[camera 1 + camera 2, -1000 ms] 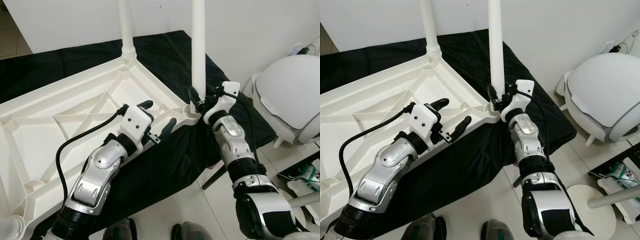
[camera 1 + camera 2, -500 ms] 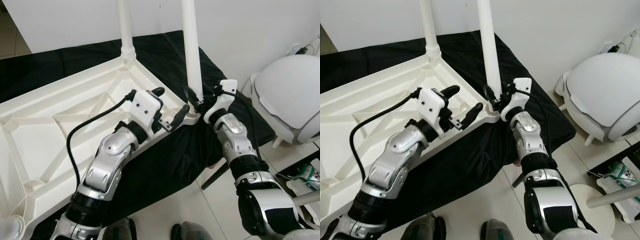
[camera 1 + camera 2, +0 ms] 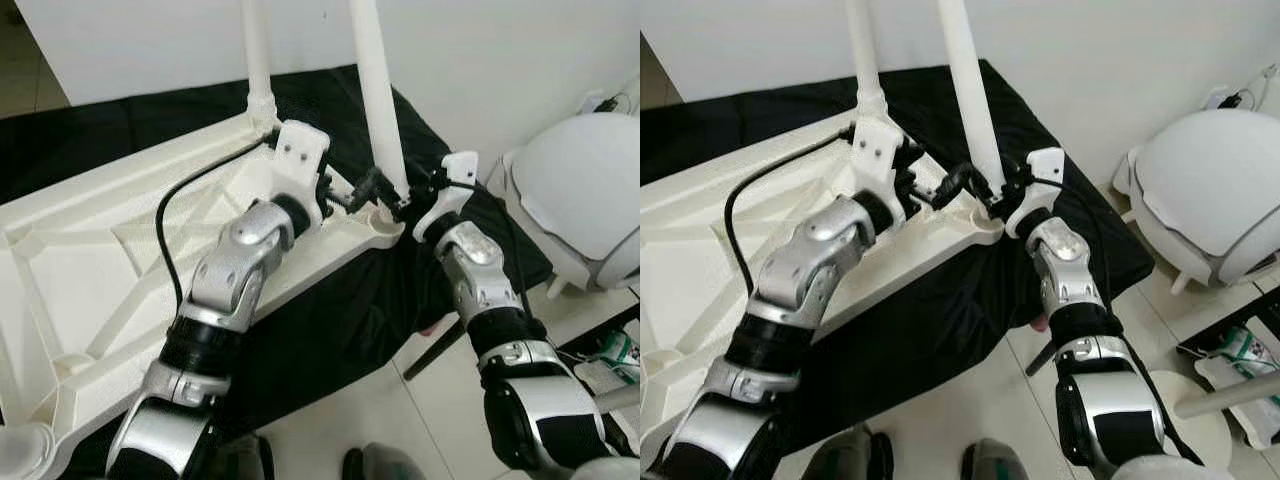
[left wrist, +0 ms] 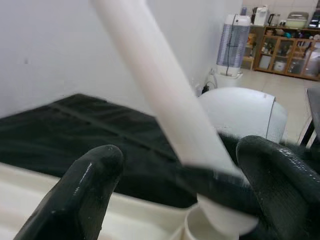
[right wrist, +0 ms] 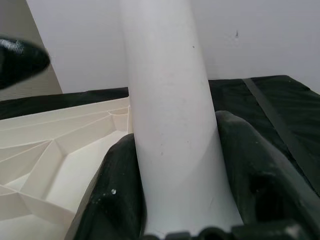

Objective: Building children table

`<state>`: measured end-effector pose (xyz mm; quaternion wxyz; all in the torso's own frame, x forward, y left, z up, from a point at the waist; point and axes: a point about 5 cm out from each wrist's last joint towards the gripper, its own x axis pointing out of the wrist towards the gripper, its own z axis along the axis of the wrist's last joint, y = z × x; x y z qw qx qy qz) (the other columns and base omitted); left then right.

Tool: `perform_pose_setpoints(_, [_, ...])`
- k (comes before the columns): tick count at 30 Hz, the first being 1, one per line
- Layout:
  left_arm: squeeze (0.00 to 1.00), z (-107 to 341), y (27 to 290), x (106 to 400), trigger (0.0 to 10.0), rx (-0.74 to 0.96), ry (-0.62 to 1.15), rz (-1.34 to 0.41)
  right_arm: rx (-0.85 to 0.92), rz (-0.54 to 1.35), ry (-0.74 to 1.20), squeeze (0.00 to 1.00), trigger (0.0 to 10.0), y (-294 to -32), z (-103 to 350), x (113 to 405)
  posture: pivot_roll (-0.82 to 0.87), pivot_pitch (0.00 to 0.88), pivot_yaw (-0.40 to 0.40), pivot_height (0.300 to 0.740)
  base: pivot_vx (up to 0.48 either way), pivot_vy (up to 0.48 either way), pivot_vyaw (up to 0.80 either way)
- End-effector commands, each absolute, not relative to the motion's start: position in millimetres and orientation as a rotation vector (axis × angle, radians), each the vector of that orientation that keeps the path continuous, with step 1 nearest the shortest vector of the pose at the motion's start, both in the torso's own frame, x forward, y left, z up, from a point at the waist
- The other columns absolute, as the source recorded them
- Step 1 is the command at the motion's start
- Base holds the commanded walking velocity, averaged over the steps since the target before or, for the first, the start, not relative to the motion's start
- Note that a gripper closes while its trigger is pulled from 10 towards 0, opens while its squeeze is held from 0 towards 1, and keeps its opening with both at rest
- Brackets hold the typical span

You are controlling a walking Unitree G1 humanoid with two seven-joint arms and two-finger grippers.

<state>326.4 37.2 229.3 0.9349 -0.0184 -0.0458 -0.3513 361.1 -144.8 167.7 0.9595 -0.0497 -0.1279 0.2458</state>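
My right gripper (image 3: 400, 200) clamps the tilted table leg (image 3: 376, 95); left gripper (image 3: 350, 192) gapes wide beside it. That lean could jam the corner socket (image 3: 385, 222).

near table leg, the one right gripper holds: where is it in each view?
Left eye view: near leg rises tilted from the tabletop's near corner, upper centre.
Right eye view: same leg, upper centre, leaning left.
Left wrist view: leg runs diagonally between the left gripper's open fingers.
Right wrist view: leg centre, clamped by the right gripper.
Shared landmark: black cloth under the white tabletop.
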Motion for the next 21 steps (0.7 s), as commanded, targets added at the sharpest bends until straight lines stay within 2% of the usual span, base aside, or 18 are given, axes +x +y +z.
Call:
perform_pose_setpoints(1, [0.00,223,36,334,10.0,-0.034,-0.016,-0.691,-0.120,0.515,-0.281,0.00,10.0,-140,170,361,-0.05,0.024,0.006,0.740,0.000,0.000,0.00])
perform_pose_setpoints(14, [0.00,256,33,362,10.0,-0.194,0.073,-0.723,-0.138,0.550,-0.280,0.00,10.0,-132,163,357,-0.05,0.025,0.015,0.740,0.000,0.000,0.00])
perform_pose_setpoints(21, [0.00,266,29,365,10.0,-0.246,0.076,-0.754,-0.145,0.561,-0.276,0.00,10.0,-130,160,355,-0.05,0.022,0.019,0.740,0.000,0.000,0.00])
